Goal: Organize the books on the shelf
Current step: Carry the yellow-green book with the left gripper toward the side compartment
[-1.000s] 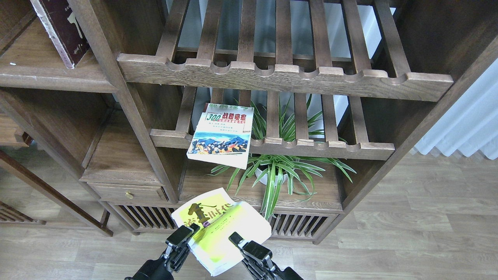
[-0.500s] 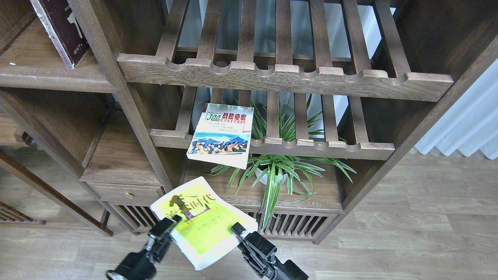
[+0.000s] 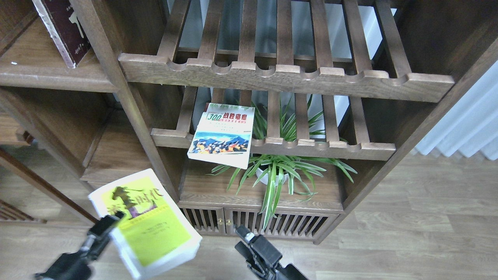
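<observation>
**Yellow-green book in the left gripper, low and left of the cabinet**

Left gripper (image 3: 109, 227) has its jaws pinching the yellow-green paperback (image 3: 149, 225) by its left edge. Right gripper (image 3: 246, 238) sits apart from the book; can't tell how its jaws stand. The "300" paperback (image 3: 221, 134) lies on a slatted rack (image 3: 311, 147). Maroon book (image 3: 64, 29) stands on the shelf (image 3: 46, 74).

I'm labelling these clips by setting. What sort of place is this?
Probably a home or office room: a dark wooden cabinet with slatted racks, books such as the "300" paperback, a potted plant and wood-look flooring.
</observation>
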{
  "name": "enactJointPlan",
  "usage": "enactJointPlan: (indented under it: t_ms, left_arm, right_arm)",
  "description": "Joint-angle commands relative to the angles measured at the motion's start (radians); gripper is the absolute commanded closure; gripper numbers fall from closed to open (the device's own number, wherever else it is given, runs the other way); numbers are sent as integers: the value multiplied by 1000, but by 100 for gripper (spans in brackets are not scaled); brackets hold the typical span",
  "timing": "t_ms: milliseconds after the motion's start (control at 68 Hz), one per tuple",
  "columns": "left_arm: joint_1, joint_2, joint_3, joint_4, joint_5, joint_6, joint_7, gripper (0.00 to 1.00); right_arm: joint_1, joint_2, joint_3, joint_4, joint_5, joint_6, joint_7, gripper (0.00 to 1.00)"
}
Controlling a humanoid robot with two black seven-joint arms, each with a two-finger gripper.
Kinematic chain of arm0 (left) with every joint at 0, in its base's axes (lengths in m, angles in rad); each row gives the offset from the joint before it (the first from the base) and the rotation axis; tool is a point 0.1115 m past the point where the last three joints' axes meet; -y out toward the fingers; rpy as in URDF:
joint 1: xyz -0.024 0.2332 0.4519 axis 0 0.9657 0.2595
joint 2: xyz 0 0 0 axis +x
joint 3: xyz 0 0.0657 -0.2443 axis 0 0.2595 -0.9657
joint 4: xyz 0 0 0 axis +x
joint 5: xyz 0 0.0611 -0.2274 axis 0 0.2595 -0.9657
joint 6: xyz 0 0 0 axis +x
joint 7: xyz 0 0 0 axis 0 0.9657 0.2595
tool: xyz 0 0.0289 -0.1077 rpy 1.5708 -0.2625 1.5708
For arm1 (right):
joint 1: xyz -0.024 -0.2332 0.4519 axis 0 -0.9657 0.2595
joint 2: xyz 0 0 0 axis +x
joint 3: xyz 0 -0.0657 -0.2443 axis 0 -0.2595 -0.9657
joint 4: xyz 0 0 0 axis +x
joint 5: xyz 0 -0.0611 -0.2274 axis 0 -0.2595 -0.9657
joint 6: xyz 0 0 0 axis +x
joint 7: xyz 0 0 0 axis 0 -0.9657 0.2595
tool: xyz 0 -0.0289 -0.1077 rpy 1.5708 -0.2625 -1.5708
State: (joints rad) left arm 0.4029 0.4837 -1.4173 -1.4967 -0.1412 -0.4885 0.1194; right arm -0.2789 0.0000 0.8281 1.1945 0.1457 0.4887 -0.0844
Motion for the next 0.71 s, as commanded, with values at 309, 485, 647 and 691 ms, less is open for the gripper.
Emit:
enactJointPlan:
  t_ms: [309, 485, 647, 691]
  left_arm:
    - [70, 199, -428, -109, -6, 0, -1, 94]
    - [70, 260, -509, -134, -5, 0, 22, 94]
    - [56, 305, -568, -126, 0, 0, 63, 94]
    - [42, 317, -581, -125, 0, 0, 72, 94]
  right_arm:
    - [1, 0, -1, -29, 0, 0, 0, 9]
    - [0, 0, -3, -53, -2, 0, 0, 9]
    - [-2, 0, -4, -55, -2, 0, 0, 9]
    - [-2, 0, -7, -55, -2, 0, 0, 9]
